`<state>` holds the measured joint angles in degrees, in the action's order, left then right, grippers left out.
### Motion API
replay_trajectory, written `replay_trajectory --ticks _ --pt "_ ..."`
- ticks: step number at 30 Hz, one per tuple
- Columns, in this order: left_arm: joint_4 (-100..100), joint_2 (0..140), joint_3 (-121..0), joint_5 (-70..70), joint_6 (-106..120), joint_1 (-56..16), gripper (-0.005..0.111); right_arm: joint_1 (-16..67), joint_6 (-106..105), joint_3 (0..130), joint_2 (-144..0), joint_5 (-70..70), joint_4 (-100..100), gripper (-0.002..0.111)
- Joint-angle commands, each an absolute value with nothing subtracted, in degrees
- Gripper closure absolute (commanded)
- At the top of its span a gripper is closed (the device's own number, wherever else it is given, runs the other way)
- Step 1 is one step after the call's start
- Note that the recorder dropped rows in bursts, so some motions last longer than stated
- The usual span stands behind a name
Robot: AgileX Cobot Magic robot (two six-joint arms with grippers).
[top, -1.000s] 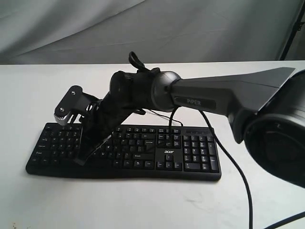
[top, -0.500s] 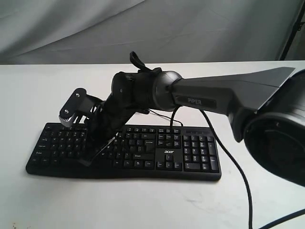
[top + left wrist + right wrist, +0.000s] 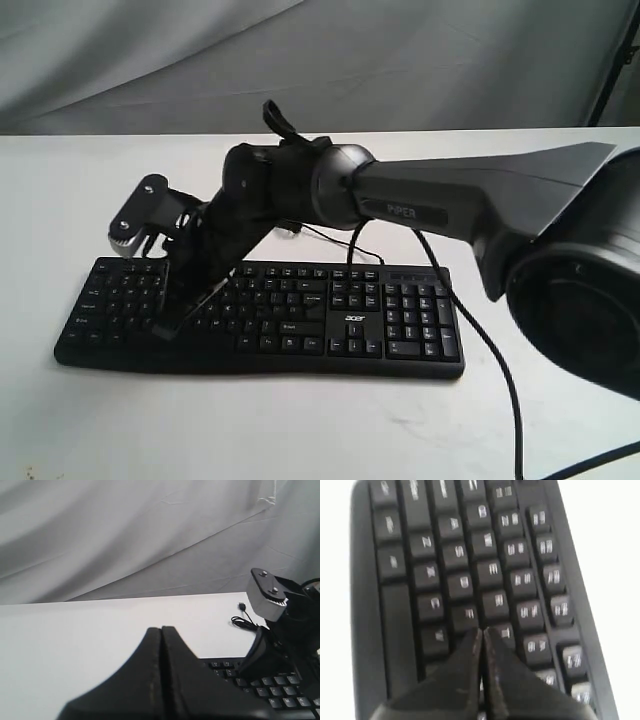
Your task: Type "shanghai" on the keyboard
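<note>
Black plastic, wide and full-size: the keyboard (image 3: 300, 318) lies flat on a white table (image 3: 300, 430), its long front edge facing the exterior camera, its number pad on that view's right beside a small white "acer" mark. A thin black cable (image 3: 322, 238) loops on the table just behind it. My right gripper (image 3: 165, 328) reaches across from the right and slants down over the letter keys near the keyboard's left end. Its two fingers are pressed together with nothing between them, and the joined tip sits at the key tops. I cannot tell whether it presses a key. In the right wrist view the key legends are blurred, but some can be read. My left gripper (image 3: 161, 630) is likewise closed tight and empty, held above the bare table near one end of the keyboard. Grey cloth (image 3: 300, 60) hangs behind the table.
</note>
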<state>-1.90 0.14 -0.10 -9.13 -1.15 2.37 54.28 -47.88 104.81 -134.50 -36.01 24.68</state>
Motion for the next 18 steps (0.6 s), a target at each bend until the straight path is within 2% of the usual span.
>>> replay_trajectory --ticks 1,10,18 --pt "-1.90 0.00 0.00 -8.79 -1.31 2.00 0.107 56.13 -47.48 111.51 -137.22 -36.40 24.08 0.108" --pt "-1.90 0.00 0.00 -8.79 -1.31 2.00 0.107 57.84 -44.45 130.95 -147.73 -45.46 23.85 0.108" --pt "-1.90 0.00 0.00 -8.79 -1.31 2.00 0.107 58.07 -44.05 134.11 -150.06 -45.77 23.85 0.108"
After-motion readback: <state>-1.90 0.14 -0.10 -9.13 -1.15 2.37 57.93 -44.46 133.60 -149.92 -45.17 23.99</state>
